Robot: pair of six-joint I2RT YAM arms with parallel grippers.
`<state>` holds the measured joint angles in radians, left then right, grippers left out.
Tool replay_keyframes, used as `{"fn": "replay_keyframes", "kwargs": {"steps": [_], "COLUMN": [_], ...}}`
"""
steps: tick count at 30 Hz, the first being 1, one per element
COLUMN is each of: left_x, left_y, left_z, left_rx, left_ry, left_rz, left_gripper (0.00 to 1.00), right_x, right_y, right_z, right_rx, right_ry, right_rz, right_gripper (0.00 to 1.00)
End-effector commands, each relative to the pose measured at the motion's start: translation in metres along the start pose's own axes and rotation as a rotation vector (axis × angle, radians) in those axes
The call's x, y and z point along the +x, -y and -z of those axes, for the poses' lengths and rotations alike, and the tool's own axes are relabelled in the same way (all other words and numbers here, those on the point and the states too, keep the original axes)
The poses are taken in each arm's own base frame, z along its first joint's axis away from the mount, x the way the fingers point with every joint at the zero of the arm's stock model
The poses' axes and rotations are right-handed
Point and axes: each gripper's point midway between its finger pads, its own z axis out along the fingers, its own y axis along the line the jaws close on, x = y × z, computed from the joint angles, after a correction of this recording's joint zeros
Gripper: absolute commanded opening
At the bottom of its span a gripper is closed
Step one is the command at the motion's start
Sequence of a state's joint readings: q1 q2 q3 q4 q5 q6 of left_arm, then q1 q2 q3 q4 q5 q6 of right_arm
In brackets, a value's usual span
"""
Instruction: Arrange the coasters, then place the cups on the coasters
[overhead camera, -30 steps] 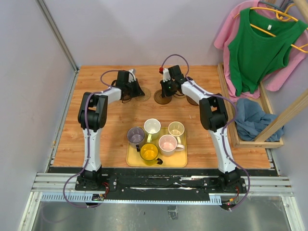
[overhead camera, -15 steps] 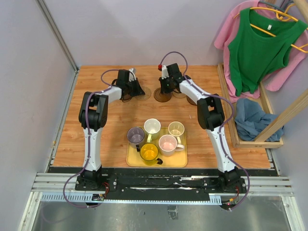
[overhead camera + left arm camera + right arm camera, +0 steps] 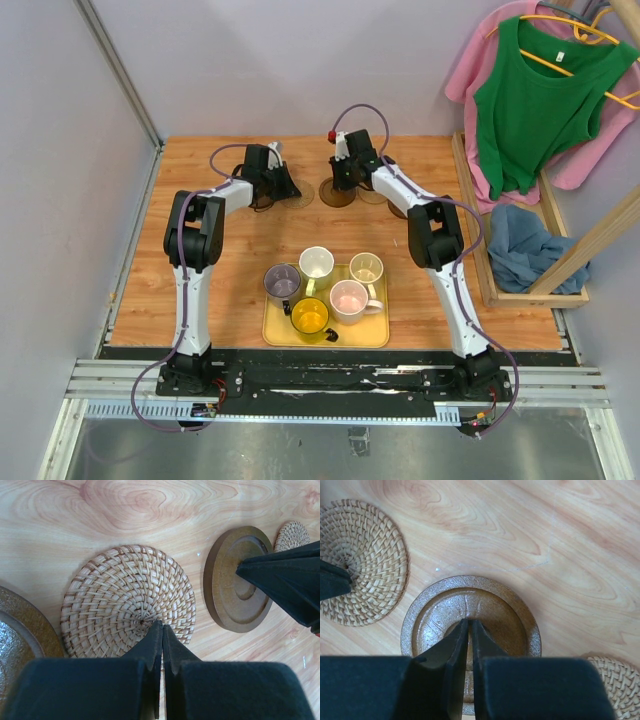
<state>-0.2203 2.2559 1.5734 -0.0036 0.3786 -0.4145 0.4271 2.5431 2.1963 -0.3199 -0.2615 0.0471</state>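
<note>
Several coasters lie in a row at the back of the table. My left gripper (image 3: 161,626) is shut, its tips resting on a woven tan coaster (image 3: 115,595) (image 3: 298,196). A dark glazed coaster (image 3: 17,630) lies just left of it. My right gripper (image 3: 470,623) points down into the middle of a brown coaster (image 3: 515,620) (image 3: 336,198), its jaws almost together and holding nothing. Another woven coaster (image 3: 615,680) lies to its right. The cups stand on the yellow tray (image 3: 372,336): yellow (image 3: 309,316), grey-purple (image 3: 282,282), white (image 3: 316,263), cream (image 3: 366,268) and pink (image 3: 349,298).
A wooden frame holding a blue cloth (image 3: 520,245) borders the table's right side. A green top (image 3: 540,100) and a pink garment hang above it. Walls close the left and back edges. The two grippers are close together.
The right gripper has slid the brown coaster a little farther back and left, and its jaws have parted by a sliver. The left arm has not moved.
</note>
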Motion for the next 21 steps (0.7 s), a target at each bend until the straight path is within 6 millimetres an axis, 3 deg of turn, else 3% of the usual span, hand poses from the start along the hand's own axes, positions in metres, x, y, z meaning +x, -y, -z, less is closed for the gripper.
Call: {"fn": "replay_keyframes", "kwargs": {"steps": [1, 7, 11, 15, 21], "left_x": [0.003, -0.005, -0.013, -0.024, -0.034], "left_y": [-0.003, 0.003, 0.004, 0.001, -0.006], "left_z": [-0.006, -0.002, -0.003, -0.007, -0.013], "left_rx": [-0.013, -0.003, -0.008, -0.03, -0.056], "left_ry": [-0.015, 0.007, 0.028, 0.049, 0.066], "left_rz": [-0.011, -0.014, -0.015, -0.014, -0.011], "left_gripper": [0.0, 0.0, 0.01, 0.01, 0.01], "right_x": [-0.031, -0.076, -0.086, -0.081, -0.046], "right_y": [-0.004, -0.019, -0.024, -0.011, 0.022], "right_z": [0.013, 0.064, 0.095, 0.109, 0.102], "right_rx": [0.014, 0.0, 0.012, 0.097, 0.225], "right_ry": [0.092, 0.222, 0.279, 0.247, 0.138], "right_rz": [0.052, 0.099, 0.105, 0.113, 0.098], "right_gripper": [0.1, 0.11, 0.13, 0.12, 0.09]}}
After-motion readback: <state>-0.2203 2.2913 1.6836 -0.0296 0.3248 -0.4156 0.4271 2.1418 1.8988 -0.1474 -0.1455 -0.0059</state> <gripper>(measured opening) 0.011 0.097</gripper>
